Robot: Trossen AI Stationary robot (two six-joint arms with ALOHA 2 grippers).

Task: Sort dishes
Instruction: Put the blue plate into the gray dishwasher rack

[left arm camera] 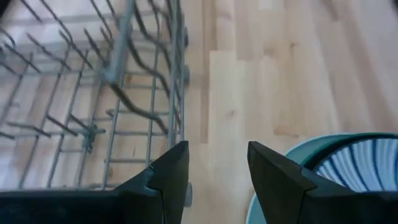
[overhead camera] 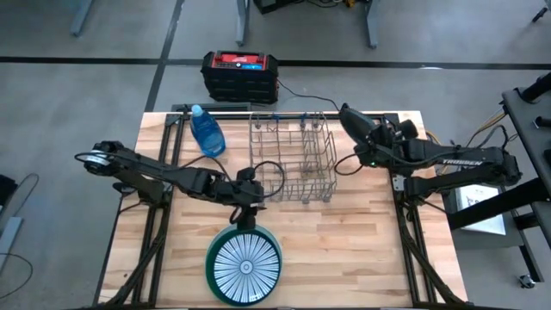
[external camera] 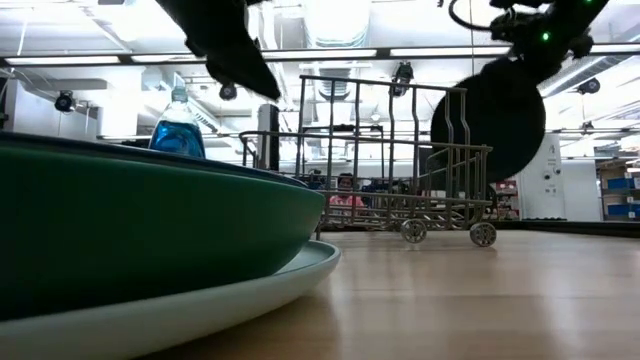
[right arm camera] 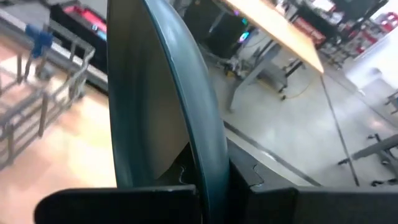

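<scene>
A teal plate with dark radial stripes (overhead camera: pixel 245 267) on its white centre lies near the table's front edge. In the low view it rests on a pale plate (external camera: pixel 230 300). My left gripper (left arm camera: pixel 217 168) hovers open just beyond the stack, between it and the wire rack (overhead camera: pixel 293 159), with nothing between its fingers. My right gripper (overhead camera: pixel 368 145) is up in the air at the rack's right side. It is shut on a dark teal plate (external camera: pixel 490 115). My right gripper pinches the dark teal plate's rim (right arm camera: pixel 208 149) between its two fingers, one finger on each face. The plate stands on edge, lifted well clear of the table and beside the rack's right end (external camera: pixel 470 190).
A blue bottle (overhead camera: pixel 207 131) stands at the table's far left, left of the rack. A black and red box (overhead camera: pixel 241 73) sits on the floor beyond the far edge. Bare wood (overhead camera: pixel 362 250) lies right of the plate stack.
</scene>
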